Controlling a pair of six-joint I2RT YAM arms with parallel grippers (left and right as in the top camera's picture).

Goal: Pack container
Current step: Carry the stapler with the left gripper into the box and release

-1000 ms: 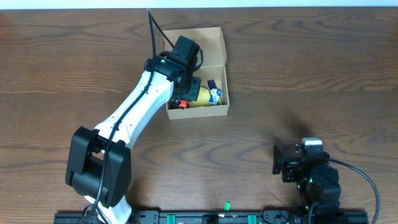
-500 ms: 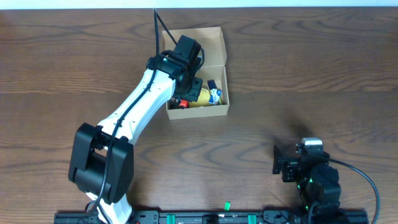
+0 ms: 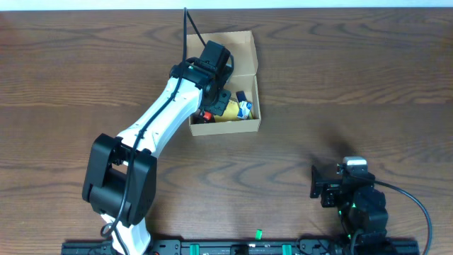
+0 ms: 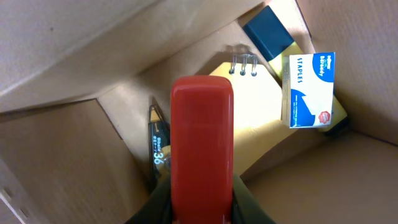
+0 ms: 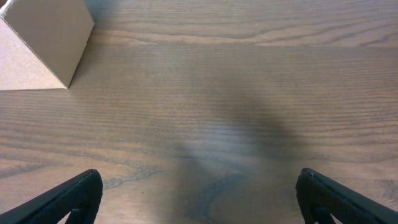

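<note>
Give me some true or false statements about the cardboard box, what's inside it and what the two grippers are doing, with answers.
1. The left gripper is shut on a red object above the container. True.
2. The right gripper holds the staples box. False: it is open and empty over the table; the staples box lies in the container.
3. A yellow spiral notepad lies inside the container. True.
4. The container's lid is closed. False: the flap stands open.
</note>
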